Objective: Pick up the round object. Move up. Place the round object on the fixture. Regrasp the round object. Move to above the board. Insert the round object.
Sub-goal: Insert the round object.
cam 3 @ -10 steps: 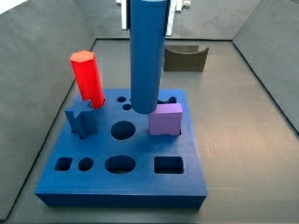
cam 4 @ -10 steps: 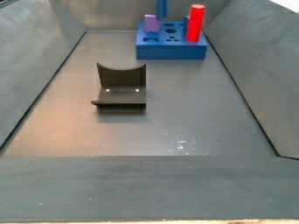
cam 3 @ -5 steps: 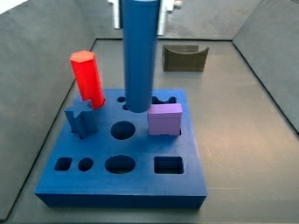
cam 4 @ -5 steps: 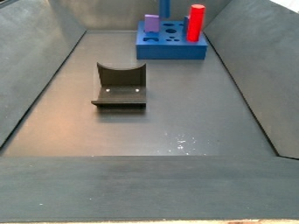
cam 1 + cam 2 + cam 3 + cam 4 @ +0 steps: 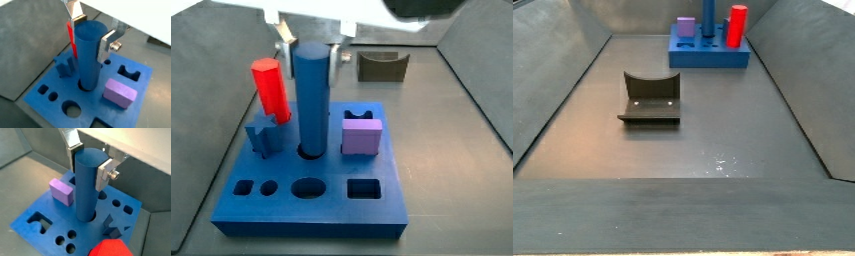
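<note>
The tool (image 5: 90, 25) is closed on the top part of the round object (image 5: 89, 55), and its two silver fingers (image 5: 106, 46) press flat against opposite sides of this blue cylinder, as both wrist views show (image 5: 88, 154). The round object (image 5: 311, 95) stands upright, and its lower end sits in a round hole near the middle of the board (image 5: 372, 213). In a side view the tool (image 5: 309, 42) comes straight down from above, with the fingers pointing to the board; the arm above it is mostly cut by the edge of the picture. Beside the round object, a red peg (image 5: 270, 90) stands upright on the board, a short blue star-shaped peg (image 5: 262, 134) is just in front of the red one, and a purple block (image 5: 361, 135) stands on the other side. The fixture (image 5: 651, 100) is on the dark grey floor (image 5: 714, 150), well apart from the board (image 5: 710, 56). Grey walls (image 5: 553, 80) rise on the sides around the floor.
</note>
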